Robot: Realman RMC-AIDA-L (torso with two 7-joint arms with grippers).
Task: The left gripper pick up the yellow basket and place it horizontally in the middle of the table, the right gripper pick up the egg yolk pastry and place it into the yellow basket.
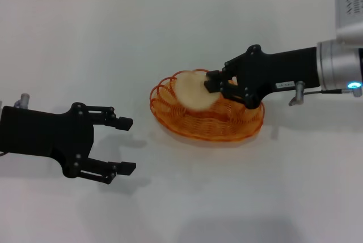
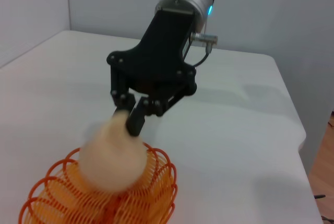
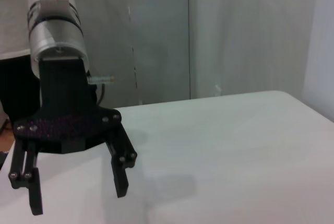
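The yellow basket [image 1: 227, 127] lies lengthwise across the middle of the white table [image 1: 85, 39]. My right gripper [image 1: 211, 82] reaches in from the right and is shut on the edge of the egg yolk pastry [image 1: 190, 91], holding it tilted over the basket's left part. The left wrist view shows the same: the right gripper [image 2: 128, 119] pinches the pastry [image 2: 112, 156] just above the basket [image 2: 52, 192]. My left gripper [image 1: 127, 145] is open and empty, low over the table to the left of the basket. It also shows in the right wrist view [image 3: 78, 195].
The table's far edge meets a grey wall at the back. White tabletop lies bare in front of and behind the basket.
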